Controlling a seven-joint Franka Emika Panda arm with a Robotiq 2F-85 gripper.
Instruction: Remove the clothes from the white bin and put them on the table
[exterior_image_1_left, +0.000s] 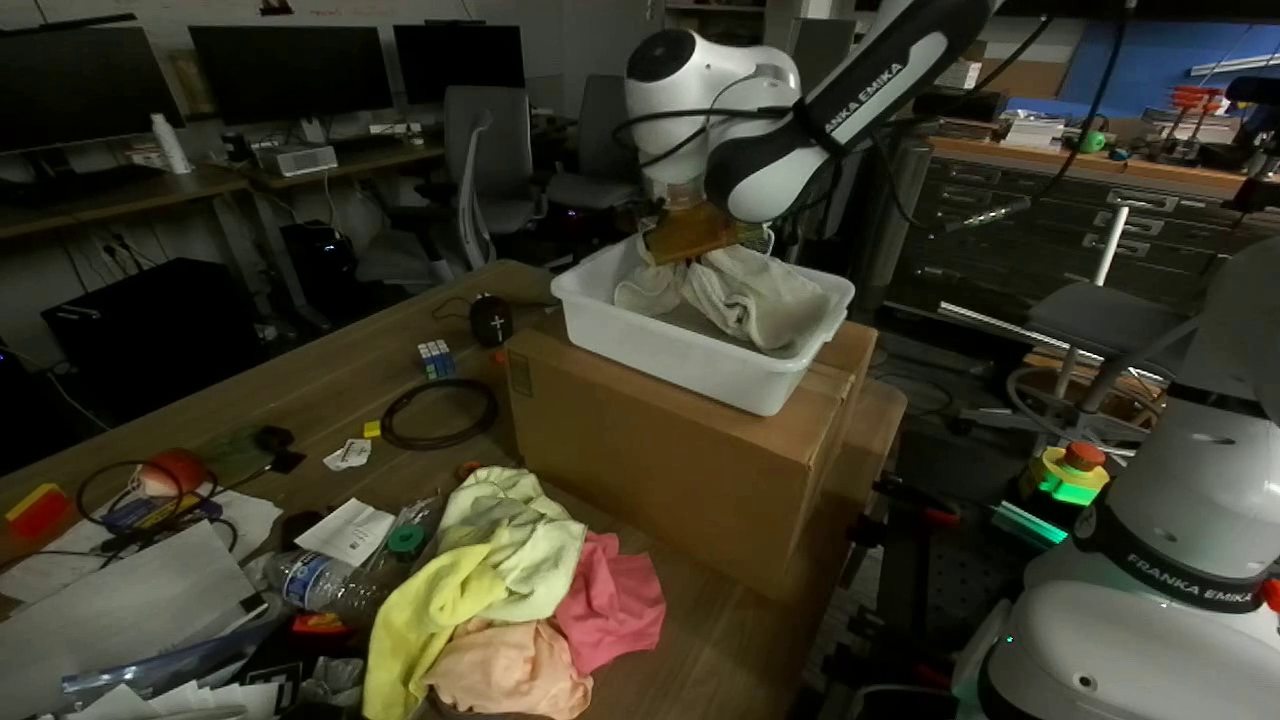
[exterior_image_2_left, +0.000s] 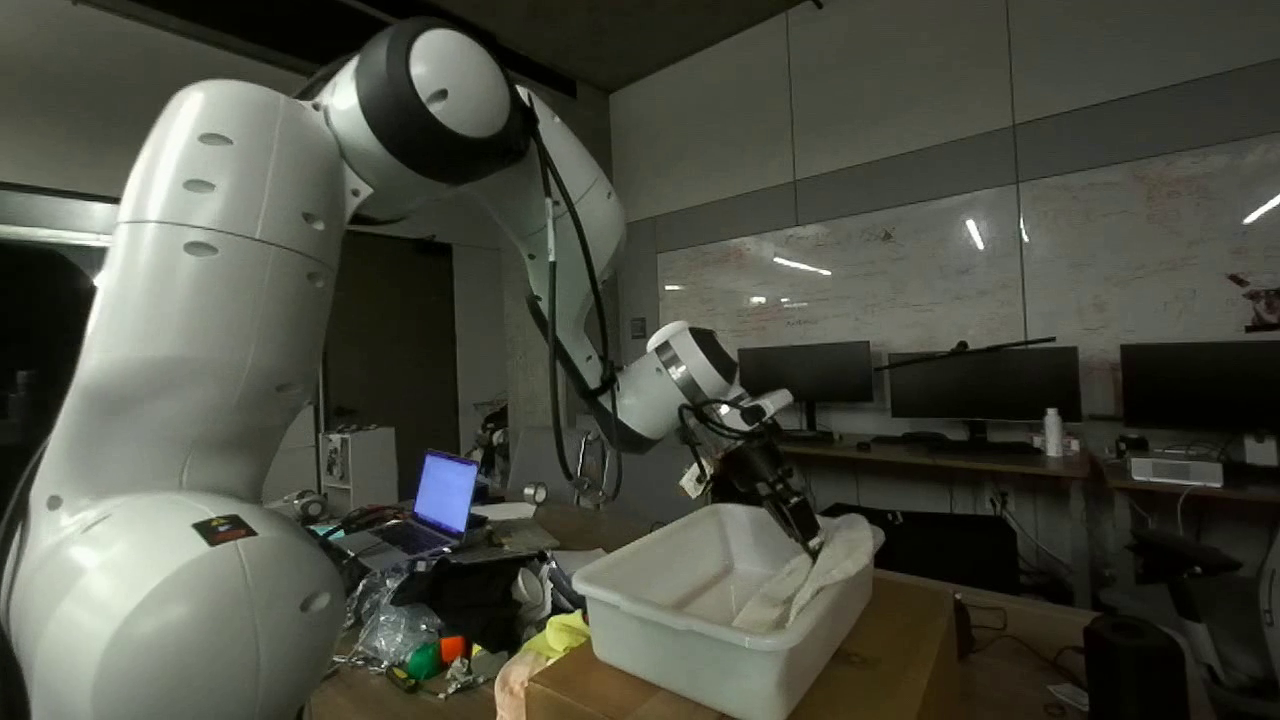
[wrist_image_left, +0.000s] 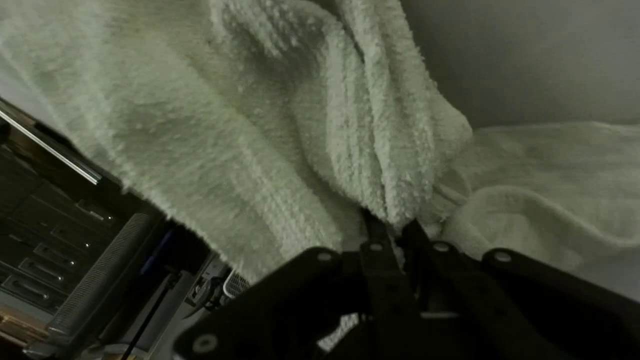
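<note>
While the Robotiq gripper (wrist_image_left: 393, 229) clamps whitish terry cloth (wrist_image_left: 235, 145) inside the white plastic tub (exterior_image_1_left: 680, 355), yellow-green, pink and peach garments (exterior_image_1_left: 520, 585) lie bunched on the wooden table (exterior_image_1_left: 720, 665).

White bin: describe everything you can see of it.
The white bin is a rectangular, plastic-looking tub with a rolled rim and rounded corners. It stands upright, open side up, on a brown cardboard box. Inside it is rumpled whitish cloth, pinched by the gripper; part of the bin's smooth floor shows beside the cloth. Whether the gripper itself touches the bin cannot be told.
</note>
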